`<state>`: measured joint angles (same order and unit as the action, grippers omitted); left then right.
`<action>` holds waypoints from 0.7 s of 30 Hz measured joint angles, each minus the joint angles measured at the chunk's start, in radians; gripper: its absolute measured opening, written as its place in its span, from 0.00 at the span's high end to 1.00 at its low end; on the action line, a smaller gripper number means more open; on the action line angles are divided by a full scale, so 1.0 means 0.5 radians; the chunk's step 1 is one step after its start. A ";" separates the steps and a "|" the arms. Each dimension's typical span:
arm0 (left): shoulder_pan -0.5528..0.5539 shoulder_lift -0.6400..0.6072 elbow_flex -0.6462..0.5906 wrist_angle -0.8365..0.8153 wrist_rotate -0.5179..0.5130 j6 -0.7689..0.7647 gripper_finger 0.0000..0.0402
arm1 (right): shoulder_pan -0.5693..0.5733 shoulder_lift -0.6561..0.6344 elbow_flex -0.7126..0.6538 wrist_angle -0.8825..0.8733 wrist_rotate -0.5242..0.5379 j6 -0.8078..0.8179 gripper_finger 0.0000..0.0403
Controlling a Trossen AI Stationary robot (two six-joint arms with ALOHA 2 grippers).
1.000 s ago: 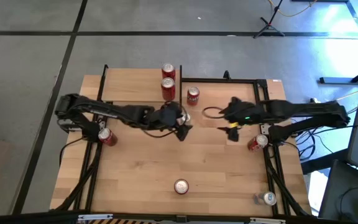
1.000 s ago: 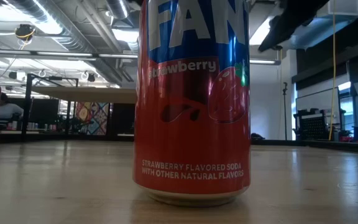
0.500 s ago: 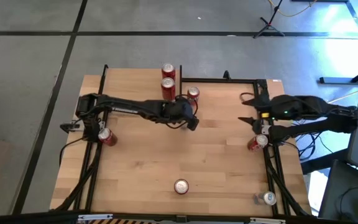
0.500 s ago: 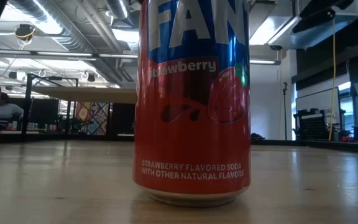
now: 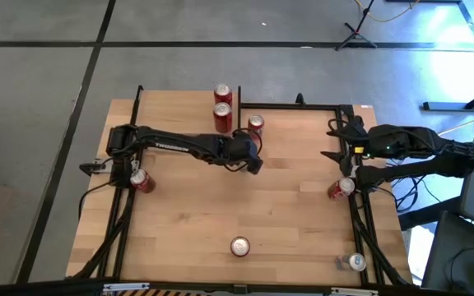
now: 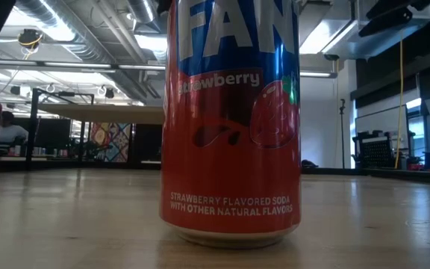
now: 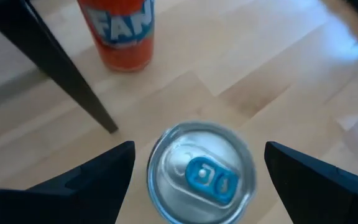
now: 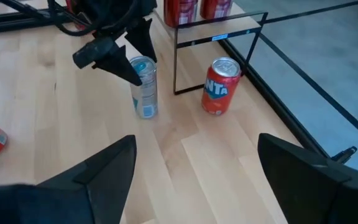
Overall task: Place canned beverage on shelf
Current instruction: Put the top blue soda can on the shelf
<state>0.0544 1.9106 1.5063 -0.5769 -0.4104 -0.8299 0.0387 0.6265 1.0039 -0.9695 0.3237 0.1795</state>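
left jaws (image 7: 197, 171) spread over silver can (image 7: 201, 172) on wooden tabletop (image 7: 278, 87).

an industrial lab space: exposed ceiling ducts (image 6: 88, 30), bare concrete floor (image 5: 220, 49), and a tripod stand (image 5: 356, 29).

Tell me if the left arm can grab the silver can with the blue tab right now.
Probably yes: the left claw hangs open directly over the silver can, a finger on each side, with nothing between. The shelf post stands clear beside it.

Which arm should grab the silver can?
Left. The left gripper is open right over the silver-and-blue can, fingers either side. The right gripper waits far off at the table's edge.
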 joint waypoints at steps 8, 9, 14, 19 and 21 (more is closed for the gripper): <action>-0.005 0.099 0.000 0.020 0.130 -0.014 0.14 | 0.000 0.005 0.000 0.002 0.002 -0.001 0.20; -0.005 0.099 0.000 0.020 0.129 -0.014 0.16 | 0.000 0.008 0.000 0.001 0.002 -0.002 0.20; 0.000 0.097 0.000 0.024 0.104 -0.004 0.31 | 0.000 0.006 0.000 0.001 0.036 -0.008 0.20; -0.007 0.082 0.000 0.023 0.149 0.036 0.47 | 0.000 0.007 0.000 0.002 0.071 -0.009 0.20; -0.019 0.053 0.000 0.008 0.182 0.052 0.47 | 0.000 0.007 0.000 0.002 0.062 -0.008 0.20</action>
<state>0.0450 1.9371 1.5063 -0.5728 -0.3195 -0.8038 0.0387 0.6300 1.0039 -0.9683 0.3545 0.1756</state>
